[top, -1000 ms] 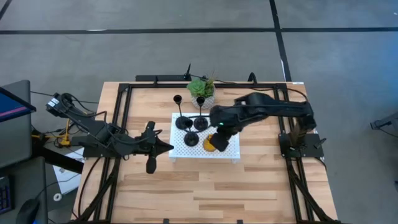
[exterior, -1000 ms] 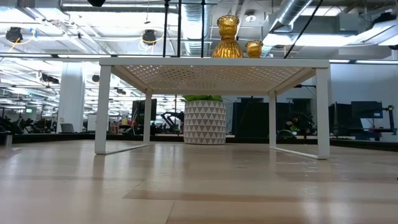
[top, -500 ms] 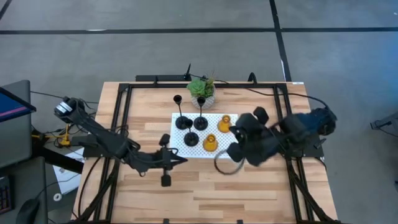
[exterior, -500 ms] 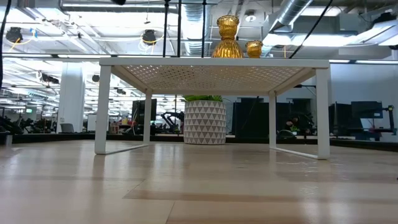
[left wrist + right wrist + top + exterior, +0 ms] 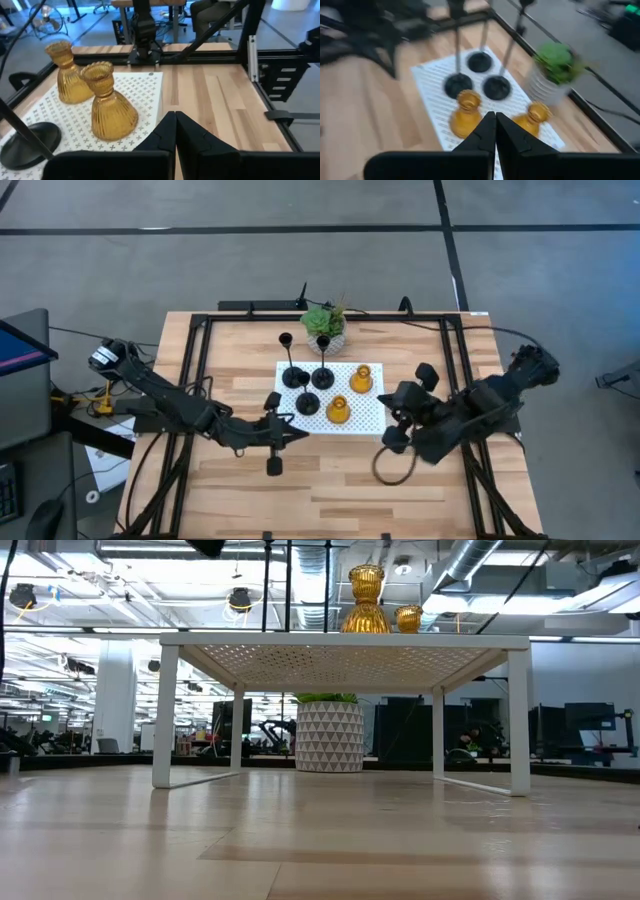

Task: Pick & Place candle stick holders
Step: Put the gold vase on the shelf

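Observation:
Five candle stick holders stand on a white perforated rack (image 5: 372, 420) in the middle of the table. Two are tall and black (image 5: 291, 377) (image 5: 322, 375), one is short and black (image 5: 308, 403), and two are amber (image 5: 338, 410) (image 5: 361, 378). The amber ones also show in the left wrist view (image 5: 107, 107) (image 5: 65, 75) and the right wrist view (image 5: 465, 115) (image 5: 532, 120). My left gripper (image 5: 291, 432) (image 5: 175, 125) is shut and empty at the rack's near left corner. My right gripper (image 5: 390, 418) (image 5: 495, 125) is shut and empty just right of the rack.
A green plant in a white pot (image 5: 324, 322) stands just behind the rack. Black frame rails (image 5: 195, 370) run along the table's left, right and far sides. A cable loop (image 5: 393, 467) hangs under the right arm. Bare wood (image 5: 330, 490) lies near the front edge.
My right gripper has drawn back from over the near amber holder toward the table's right and near edges, off the rack, and that holder stays standing on the rack. My left gripper has moved right, toward the rack's near left corner.

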